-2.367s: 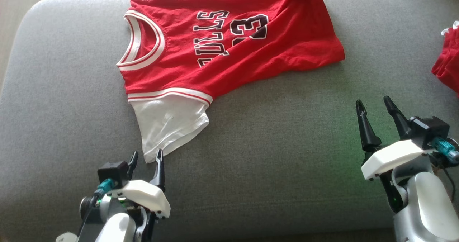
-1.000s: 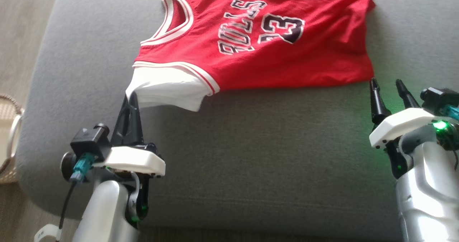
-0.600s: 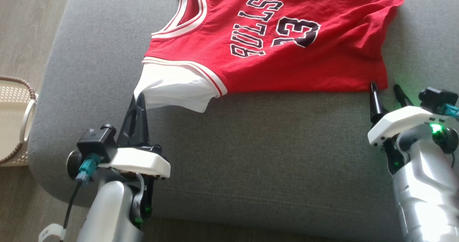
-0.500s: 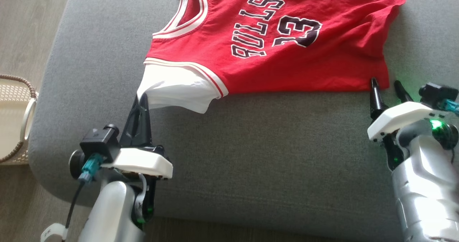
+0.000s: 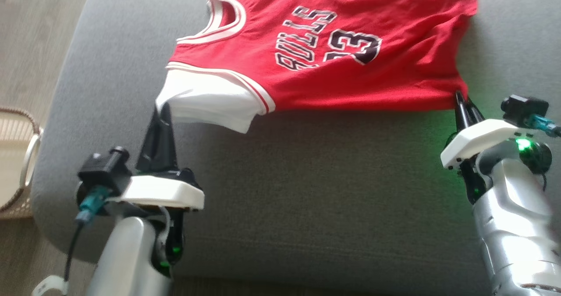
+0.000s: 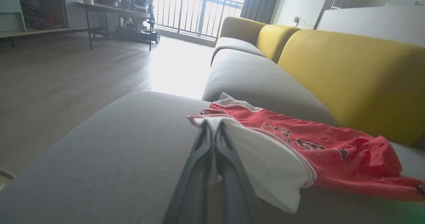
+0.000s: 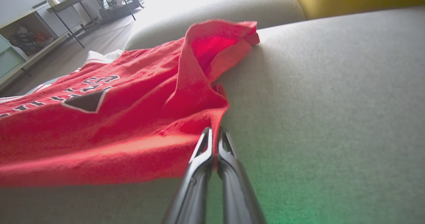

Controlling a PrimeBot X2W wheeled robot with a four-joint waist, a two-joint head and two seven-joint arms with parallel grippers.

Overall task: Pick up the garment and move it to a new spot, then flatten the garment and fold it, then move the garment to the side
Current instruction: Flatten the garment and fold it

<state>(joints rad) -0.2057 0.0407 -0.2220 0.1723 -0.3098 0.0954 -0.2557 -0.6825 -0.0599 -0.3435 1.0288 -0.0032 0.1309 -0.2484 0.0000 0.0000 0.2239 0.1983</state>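
Item 1: garment (image 5: pixel 350 76), 1 red jersey with black-and-white lettering "BULLS" and the number 23, a white-trimmed neck opening and 1 white sleeve (image 5: pixel 206 103). It lies spread on the grey sofa seat (image 5: pixel 307 190), toward 12 o'clock in the head view. The neck points to 10 o'clock and the hem to 3 o'clock. The near edge is raised a little, with a shadow beneath it. In the right wrist view the far hem corner (image 7: pixel 219 41) is folded up on itself. Item 2: left gripper (image 5: pixel 161 112), at 8 o'clock in the head view, has its 2 dark fingers pressed together on the outer corner of the white sleeve. The left wrist view shows the left gripper (image 6: pixel 212 126) with white cloth caught between its tips. Item 3: right gripper (image 5: pixel 462 101), at 3 o'clock, has its fingers drawn together on the near hem corner of the garment. The right wrist view shows the right gripper (image 7: pixel 214 132) with red cloth caught between its tips. A green lamp (image 5: pixel 522 144) glows on that wrist. Item 4: 1 woven basket (image 5: pixel 17 164), on the floor at 9 o'clock, beside the seat. Item 5: yellow backrest (image 6: pixel 348 71), behind the seat in the left wrist view, with wooden floor (image 6: pixel 66 71) at 10 o'clock.
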